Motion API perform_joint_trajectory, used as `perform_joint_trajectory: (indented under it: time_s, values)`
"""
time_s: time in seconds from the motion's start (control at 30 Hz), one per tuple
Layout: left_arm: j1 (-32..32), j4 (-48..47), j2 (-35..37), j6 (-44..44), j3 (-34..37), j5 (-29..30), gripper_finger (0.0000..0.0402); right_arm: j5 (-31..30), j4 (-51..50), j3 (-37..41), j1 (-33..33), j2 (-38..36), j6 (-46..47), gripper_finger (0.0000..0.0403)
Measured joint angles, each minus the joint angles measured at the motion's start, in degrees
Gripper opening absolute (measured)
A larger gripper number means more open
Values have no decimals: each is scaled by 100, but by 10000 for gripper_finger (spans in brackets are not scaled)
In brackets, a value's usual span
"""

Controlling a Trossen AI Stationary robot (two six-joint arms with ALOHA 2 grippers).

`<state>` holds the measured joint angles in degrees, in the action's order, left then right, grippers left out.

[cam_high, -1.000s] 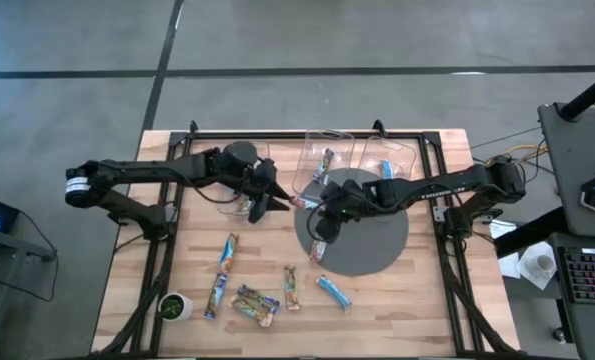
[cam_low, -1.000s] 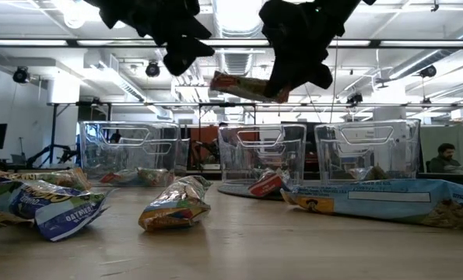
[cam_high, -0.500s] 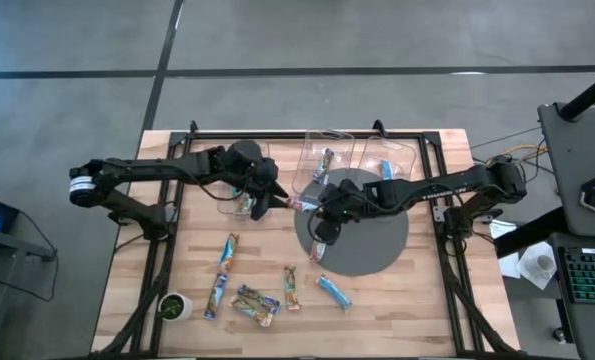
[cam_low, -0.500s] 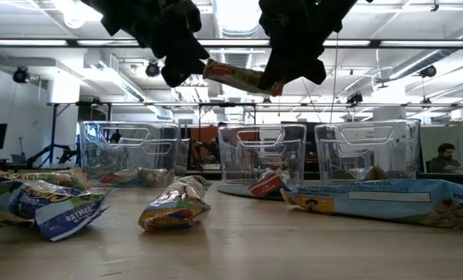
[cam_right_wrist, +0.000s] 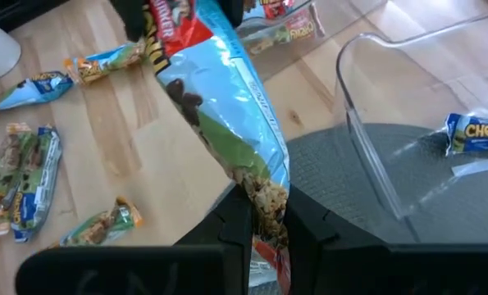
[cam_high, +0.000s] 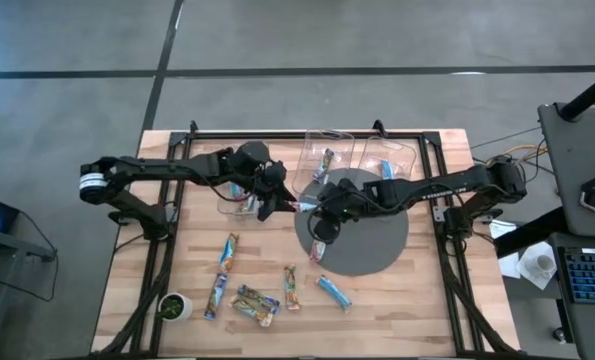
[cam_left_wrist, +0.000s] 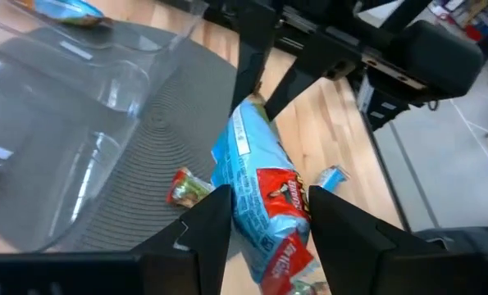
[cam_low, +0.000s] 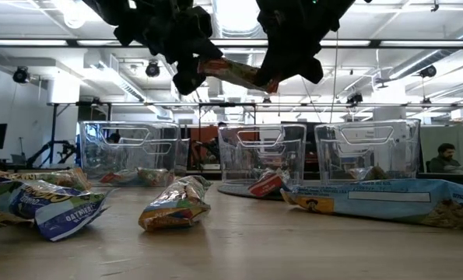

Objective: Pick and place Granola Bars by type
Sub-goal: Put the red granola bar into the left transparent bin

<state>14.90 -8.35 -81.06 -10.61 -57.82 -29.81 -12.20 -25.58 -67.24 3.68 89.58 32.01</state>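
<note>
From above, the left gripper (cam_high: 273,196) and right gripper (cam_high: 320,208) meet nose to nose over the table's middle, a red-and-blue granola bar (cam_high: 299,205) bridging them just beside the grey round mat (cam_high: 382,245), while loose bars (cam_high: 259,303) lie scattered on the wood nearer the front. Down at table level, that bar (cam_low: 239,75) hangs high in the air between both dark grippers, above three clear bins (cam_low: 261,150). Left wrist view: the fingers (cam_left_wrist: 207,225) sit either side of the bar's end (cam_left_wrist: 264,205), still part open. Right wrist view: the fingers (cam_right_wrist: 235,225) are pinched tight on the other end (cam_right_wrist: 227,131).
</note>
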Motion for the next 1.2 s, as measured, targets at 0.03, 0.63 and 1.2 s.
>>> perform_joint_trajectory:
  time_s: [0.03, 0.63, 1.2]
  values:
    - [0, -2, -17, -2, 0, -56, 145, -10, 0, 0, 3, 0, 32, 33]
    - [-7, -281, -39, 54, -2, 119, 55, -149, 85, -2, 4, -2, 344, 34]
    - [19, -1387, 466, 164, 0, 2236, 41, -767, -1826, -7, 178, -35, 1960, 201]
